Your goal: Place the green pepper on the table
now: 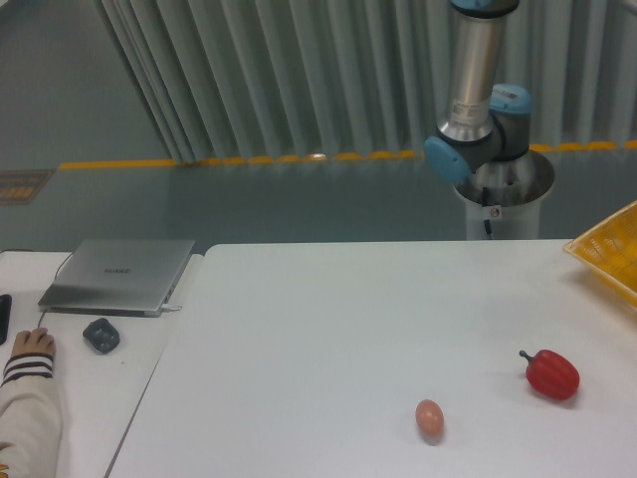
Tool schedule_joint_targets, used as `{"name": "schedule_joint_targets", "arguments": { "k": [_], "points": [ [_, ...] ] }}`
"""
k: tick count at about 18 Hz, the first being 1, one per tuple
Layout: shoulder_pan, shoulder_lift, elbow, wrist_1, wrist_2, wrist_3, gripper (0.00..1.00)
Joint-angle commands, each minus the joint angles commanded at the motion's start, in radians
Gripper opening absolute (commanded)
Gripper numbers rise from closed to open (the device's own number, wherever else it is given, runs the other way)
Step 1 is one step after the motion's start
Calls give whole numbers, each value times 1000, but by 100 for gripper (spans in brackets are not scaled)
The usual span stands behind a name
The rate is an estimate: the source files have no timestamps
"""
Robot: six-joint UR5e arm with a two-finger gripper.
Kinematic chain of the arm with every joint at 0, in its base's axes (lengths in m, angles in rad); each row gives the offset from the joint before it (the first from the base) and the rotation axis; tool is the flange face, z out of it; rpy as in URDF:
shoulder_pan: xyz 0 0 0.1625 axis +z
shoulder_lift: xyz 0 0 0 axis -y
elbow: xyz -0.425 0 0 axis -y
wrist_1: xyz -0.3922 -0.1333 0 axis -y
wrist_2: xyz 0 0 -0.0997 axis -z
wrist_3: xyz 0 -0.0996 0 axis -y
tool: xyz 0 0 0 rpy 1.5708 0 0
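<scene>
The green pepper is out of view; nothing dark green and rounded shows anywhere in the camera view. The wide white table fills the lower part of the picture. Only the arm's base and lower joints show, behind the table's far edge at the upper right, rising out of the top of the picture. The gripper itself is outside the picture and cannot be seen.
A red pepper with a dark stem lies at the table's right. A small tan egg sits near the front. A yellow basket juts in at the right edge. On the left desk are a laptop, a mouse and a person's hand.
</scene>
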Motion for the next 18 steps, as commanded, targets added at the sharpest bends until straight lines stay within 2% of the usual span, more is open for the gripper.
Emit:
{"name": "schedule_joint_targets", "arguments": {
  "k": [5,10,18],
  "points": [
    [-155,18,12,12,-20,-3,43],
    [-275,2,8,26,-66,2,43],
    [-356,-164,0,144,-60,3,43]
  ]
}}
